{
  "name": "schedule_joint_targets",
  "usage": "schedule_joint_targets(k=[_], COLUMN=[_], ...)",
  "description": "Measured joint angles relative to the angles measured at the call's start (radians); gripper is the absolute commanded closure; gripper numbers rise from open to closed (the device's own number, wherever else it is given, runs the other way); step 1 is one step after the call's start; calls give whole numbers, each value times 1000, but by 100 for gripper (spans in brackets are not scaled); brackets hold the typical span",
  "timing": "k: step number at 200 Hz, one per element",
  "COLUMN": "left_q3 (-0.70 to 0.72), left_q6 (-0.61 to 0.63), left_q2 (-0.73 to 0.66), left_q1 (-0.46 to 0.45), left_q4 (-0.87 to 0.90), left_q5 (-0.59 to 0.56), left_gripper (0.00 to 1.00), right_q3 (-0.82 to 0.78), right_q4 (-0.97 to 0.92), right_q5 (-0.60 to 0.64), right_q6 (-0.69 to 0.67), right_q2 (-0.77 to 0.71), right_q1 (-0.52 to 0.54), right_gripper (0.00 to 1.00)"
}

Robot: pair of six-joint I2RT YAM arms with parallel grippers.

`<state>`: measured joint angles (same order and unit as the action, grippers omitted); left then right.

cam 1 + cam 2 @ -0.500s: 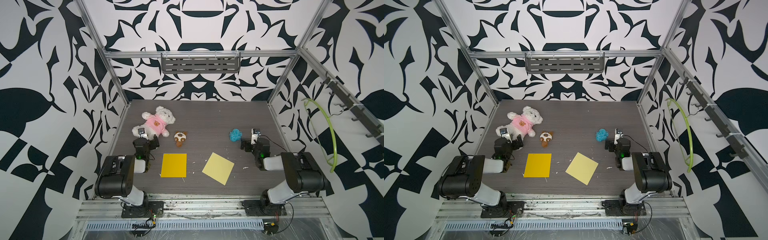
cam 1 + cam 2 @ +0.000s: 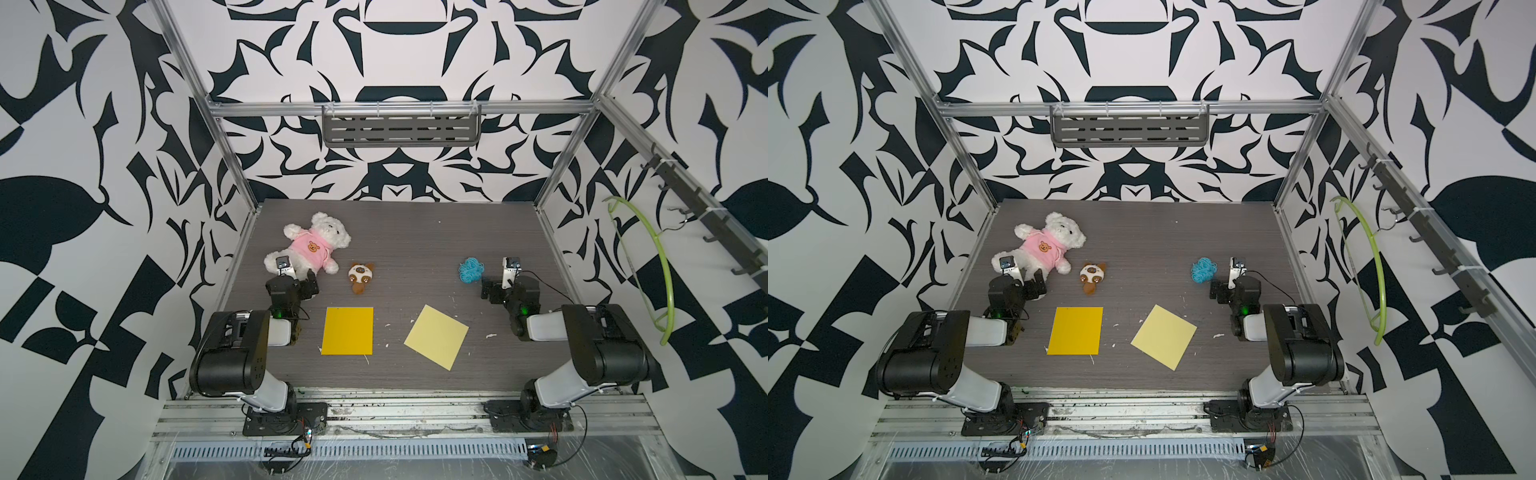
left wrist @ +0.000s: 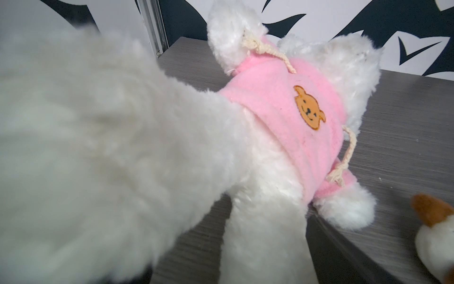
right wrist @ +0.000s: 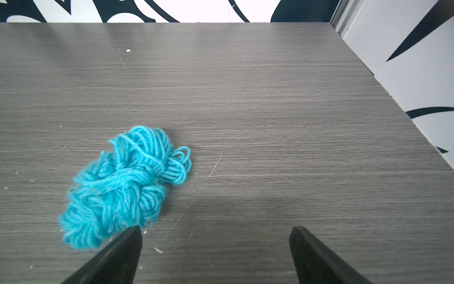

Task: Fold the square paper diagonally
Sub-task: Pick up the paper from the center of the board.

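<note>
Two square sheets of paper lie flat and unfolded on a grey wood-grain table (image 2: 415,232), seen in both top views. Read the table as a clock face, with twelve at the far wall and six at the robot's bases. The deep yellow paper (image 2: 347,331) (image 2: 1075,331) sits at about seven o'clock, its edges square to the table. The pale yellow paper (image 2: 436,336) (image 2: 1163,336) sits at about five o'clock, turned so that one corner points towards six. The sheets lie apart, and neither claw touches them.

A white teddy bear (image 2: 313,247) in a pink top lies at ten o'clock. A small brown and white plush (image 2: 360,277) lies just beside it, nearer the centre. A blue yarn bundle (image 2: 471,270) lies at two o'clock. The left gripper (image 2: 305,286) rests low at nine o'clock, right by the bear's legs. The right gripper (image 2: 490,291) rests low at three o'clock, just beside the yarn.

Blurred white fur of the teddy bear (image 3: 270,123) fills the left wrist view, with an orange bear-face patch on the pink top. The small brown and white plush (image 3: 434,231) shows at the frame's edge. The claw's jaws are spread wide. Whether the fur touches them cannot be told.

On the right wrist view, the right gripper (image 4: 216,246) shows two dark jaws standing wide apart with bare table between them. The blue yarn bundle (image 4: 122,186) lies just beside one jaw tip, outside the gap.
</note>
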<state>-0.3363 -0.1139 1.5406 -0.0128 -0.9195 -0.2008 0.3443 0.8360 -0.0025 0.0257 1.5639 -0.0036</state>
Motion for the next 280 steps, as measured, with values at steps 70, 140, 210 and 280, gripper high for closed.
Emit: schedule_joint_targets(k=[70,140,210,280], left_q3=[-266,-384,-486,-483], left_q6=[-247,-603,-810,-1066], left_q2=[-491,-569,-340,-105], left_q1=[-67,-200,-840,-1018], left_q4=[623,1004,1148,1164], left_q5=[-134,110,129,156], left_gripper=[1,9,22,38], right_q3=[153,311,373,356], right_q4=[-587,-1209,-1467,-1322], right_q5=[201,59,-63,-68], right_q6=[257,524,584,683], right_q2=[-579,-854,-652,-420], right_q1=[56,45,468,643], right_gripper=[0,8,26,50])
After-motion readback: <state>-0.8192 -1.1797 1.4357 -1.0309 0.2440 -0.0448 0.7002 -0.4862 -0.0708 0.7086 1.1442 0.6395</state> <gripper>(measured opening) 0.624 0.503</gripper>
